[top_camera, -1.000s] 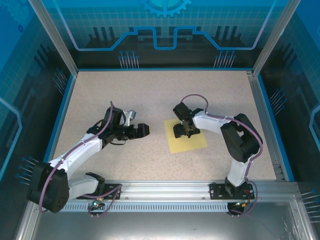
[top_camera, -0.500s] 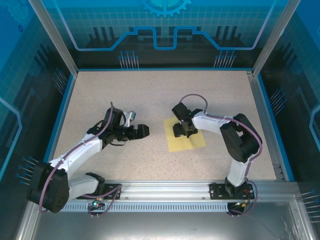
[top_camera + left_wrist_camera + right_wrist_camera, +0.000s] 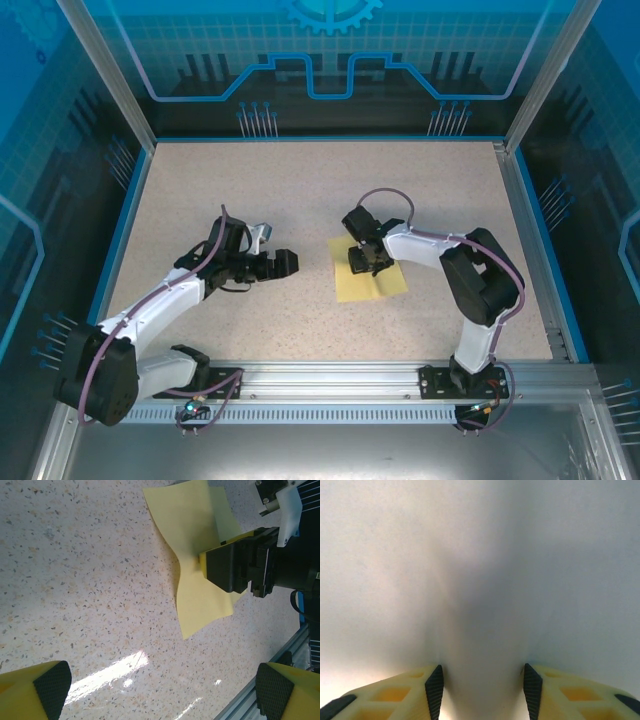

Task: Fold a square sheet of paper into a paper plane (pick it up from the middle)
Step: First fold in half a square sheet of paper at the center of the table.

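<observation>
Yellow paper, one item: the square sheet of paper (image 3: 372, 288), lying on the speckled table (image 3: 300, 190) right of centre, in front of the right arm's base.

Top external view. The right gripper (image 3: 365, 262) points down onto the middle of the sheet, covering part of its far half; the near half and one far corner show bare. The left gripper (image 3: 285, 263) hangs above bare table to the left of the sheet, well apart from it, its fingers pointing toward the paper. An aluminium rail (image 3: 330, 378) runs along the near edge, carrying both arm bases.

Left wrist view. The left gripper (image 3: 162, 690) is spread to its full width, nothing between its black pads (image 3: 50, 685), which sit at the two lower corners. The sheet (image 3: 200, 610) no longer lies flat: it is drawn in at the waist and buckled, with a ridge running to the right gripper (image 3: 210, 565), whose yellow fingertip touches the paper there. Both ends of the sheet rest on the table (image 3: 75, 580).

Right wrist view. The right gripper (image 3: 483, 690) has its fingers partly drawn together. The sheet (image 3: 480, 580) is close to the lens, pale and blurred, with a darker raised band rising from between the two ribbed pads (image 3: 435, 690). Both pads meet that hump at its sides; whether it is firmly pinched cannot be told.
</observation>
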You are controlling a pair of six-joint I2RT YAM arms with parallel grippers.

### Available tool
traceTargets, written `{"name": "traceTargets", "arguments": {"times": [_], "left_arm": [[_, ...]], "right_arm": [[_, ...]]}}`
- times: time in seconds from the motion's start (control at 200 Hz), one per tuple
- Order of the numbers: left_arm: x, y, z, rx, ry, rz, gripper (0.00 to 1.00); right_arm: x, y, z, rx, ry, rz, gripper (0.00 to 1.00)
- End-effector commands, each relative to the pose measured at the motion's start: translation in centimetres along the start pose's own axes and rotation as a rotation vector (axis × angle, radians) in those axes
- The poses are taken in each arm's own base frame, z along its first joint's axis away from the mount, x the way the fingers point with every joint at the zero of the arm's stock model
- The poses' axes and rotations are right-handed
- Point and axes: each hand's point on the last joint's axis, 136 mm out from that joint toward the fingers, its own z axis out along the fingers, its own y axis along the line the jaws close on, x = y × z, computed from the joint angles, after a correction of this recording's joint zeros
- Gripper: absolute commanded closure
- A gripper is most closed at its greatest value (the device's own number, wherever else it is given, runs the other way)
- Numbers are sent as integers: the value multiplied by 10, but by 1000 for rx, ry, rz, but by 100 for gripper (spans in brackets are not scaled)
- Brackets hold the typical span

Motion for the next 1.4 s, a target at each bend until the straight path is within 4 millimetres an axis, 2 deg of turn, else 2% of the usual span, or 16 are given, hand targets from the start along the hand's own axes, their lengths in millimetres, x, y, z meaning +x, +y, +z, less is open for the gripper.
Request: {"name": "traceTargets", "arguments": {"times": [0.0,0.165,0.32,0.435,0.555,0.69,0.91,1.01,1.125,1.16,1.321,1.391], "left_arm": [[9,-3,-2,19,24,23,1],[9,-3,-2,22,24,24,1],[9,-4,-2,21,21,25,1],[8,-3,-2,17,23,17,1],[7,-4,-4,12,18,6,1],[1,-8,-17,-13,-22,16,1],[-16,-10,-59,-71,-122,34,1],[-24,-17,-77,-48,-174,28,1],[-25,-30,-81,13,-179,23,1],[-25,-32,-78,35,-172,12,1],[-24,-35,-59,121,-149,-32,1],[-23,-39,-48,138,-130,-30,1]], "right_arm": [[8,-7,-11,36,-5,-2,56],[5,-4,-18,21,-25,-6,66],[3,-1,-24,6,-40,-8,72],[5,9,-27,-24,-43,-30,74],[-4,29,-43,-105,-82,-35,75],[-23,57,-78,-276,-166,-8,75],[-39,108,-125,-655,-260,68,75],[-40,123,-135,-804,-271,116,75],[-37,126,-124,-851,-253,153,75],[-25,123,-107,-834,-217,163,75],[-6,114,-68,-843,-152,218,75],[-3,109,-59,-854,-148,237,75]]}}
